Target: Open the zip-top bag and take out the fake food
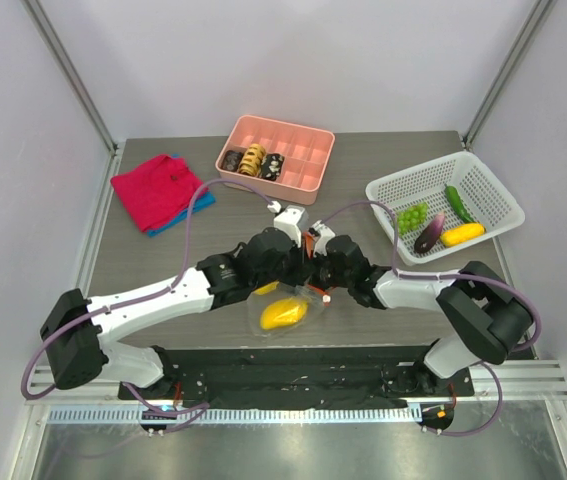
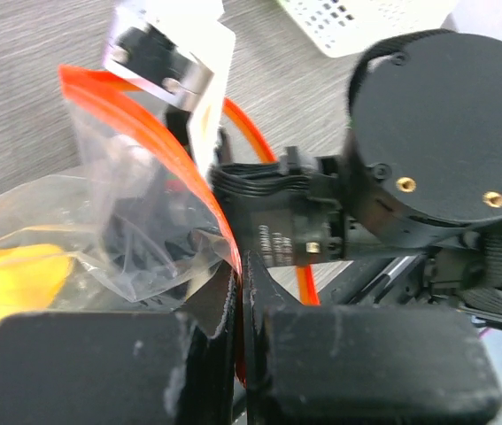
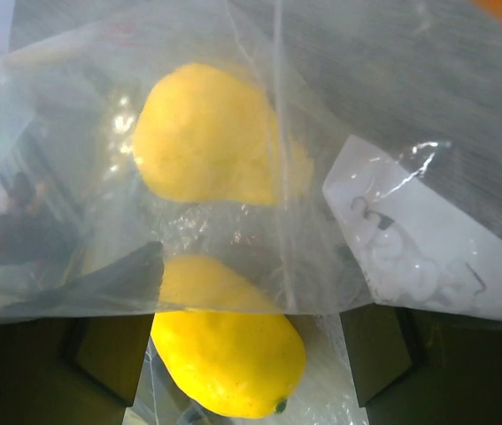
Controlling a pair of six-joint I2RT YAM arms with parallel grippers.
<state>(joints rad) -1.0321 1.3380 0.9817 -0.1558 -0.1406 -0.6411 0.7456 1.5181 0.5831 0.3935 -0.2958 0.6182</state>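
The clear zip-top bag lies at the table's near middle with two yellow fake fruits inside, one large. My left gripper is shut on the bag's orange-red zipper strip and holds that edge up. My right gripper is open at the bag's mouth, its fingers either side of a yellow lemon-like fruit. A second yellow fruit lies behind the film. In the top view both grippers meet over the bag.
A white basket at the right holds green grapes, a purple eggplant, a yellow piece and a green long vegetable. A pink tray stands at the back. A red cloth lies at the back left.
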